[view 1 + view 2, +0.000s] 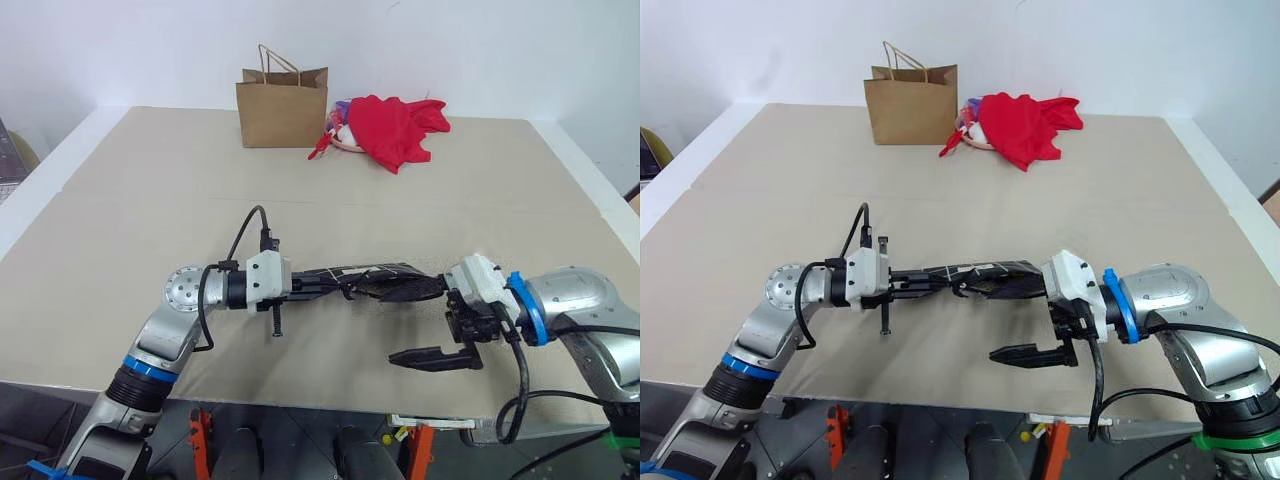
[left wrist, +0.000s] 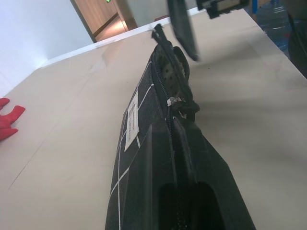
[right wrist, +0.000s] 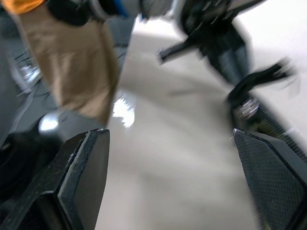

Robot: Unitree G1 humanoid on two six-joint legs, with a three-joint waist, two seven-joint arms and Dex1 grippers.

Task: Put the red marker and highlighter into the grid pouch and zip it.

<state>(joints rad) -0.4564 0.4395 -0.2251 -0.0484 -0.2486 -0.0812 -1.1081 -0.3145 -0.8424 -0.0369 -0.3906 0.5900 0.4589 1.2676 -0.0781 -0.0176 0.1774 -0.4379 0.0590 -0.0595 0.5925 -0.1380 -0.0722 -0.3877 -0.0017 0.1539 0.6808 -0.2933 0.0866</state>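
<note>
My left gripper (image 1: 335,285) is shut on one end of the grid pouch (image 1: 385,283) and holds it level above the table, pointing to the right. In the left wrist view the pouch (image 2: 144,124) runs away from the fingers, showing its white label and the zipper pull (image 2: 176,101) partway along. My right gripper (image 1: 432,322) is open at the pouch's far end and holds nothing. One of its fingers (image 1: 430,357) hangs below and in front of the pouch. The right wrist view shows its fingers (image 3: 81,172) wide apart. The red marker and the highlighter are hidden or out of view.
A brown paper bag (image 1: 282,108) stands at the back of the tan table (image 1: 150,200). A crumpled red cloth (image 1: 400,128) lies beside it to the right. The table's front edge (image 1: 300,400) runs just below both arms.
</note>
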